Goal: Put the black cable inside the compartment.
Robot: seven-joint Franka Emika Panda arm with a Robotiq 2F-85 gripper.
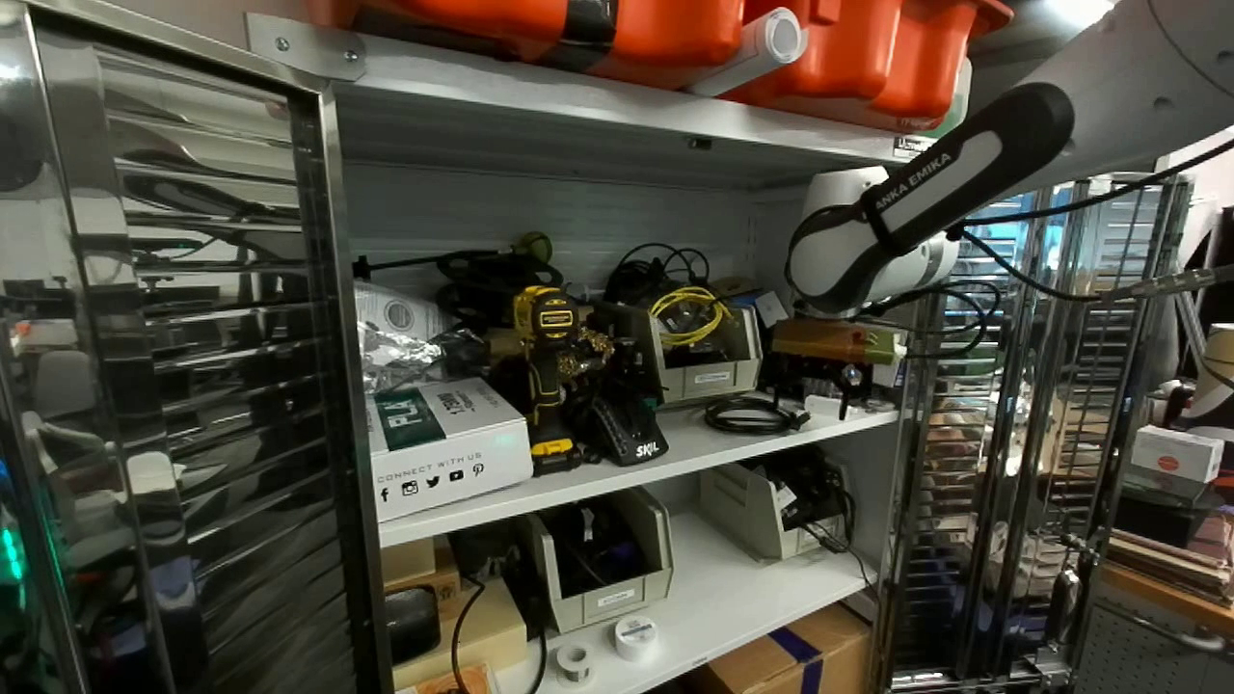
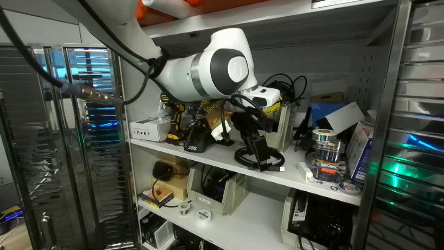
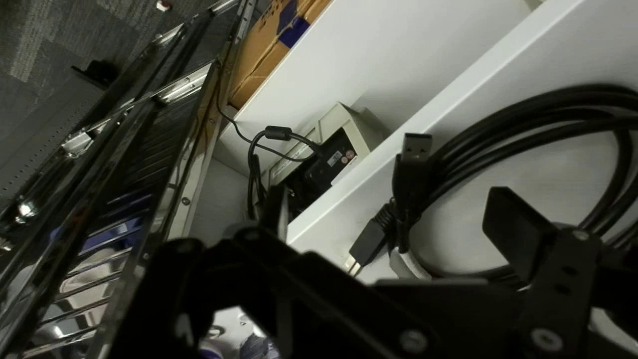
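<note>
The black cable [image 1: 752, 416] is a loose coil lying flat on the white shelf board near its front edge, in both exterior views [image 2: 242, 160]. In the wrist view the coil [image 3: 538, 109] shows two USB plugs and a pale tie. The compartment is the middle bay, with its white shelf board [image 1: 696, 451] also in an exterior view [image 2: 290, 166]. My gripper [image 1: 818, 393] points down just over the cable, in front of it in an exterior view [image 2: 261, 158]. In the wrist view its fingers [image 3: 394, 219] are wide apart, with the plugs between them and nothing held. Contact cannot be told.
A beige bin [image 1: 709, 383] with yellow wire stands behind the cable. A yellow drill [image 1: 551, 318], black charger [image 1: 631, 439] and white box [image 1: 453, 463] stand to one side. A battery pack [image 2: 327, 168] and white block [image 2: 305, 172] stand opposite. The upper shelf [image 1: 598, 101] overhangs the arm.
</note>
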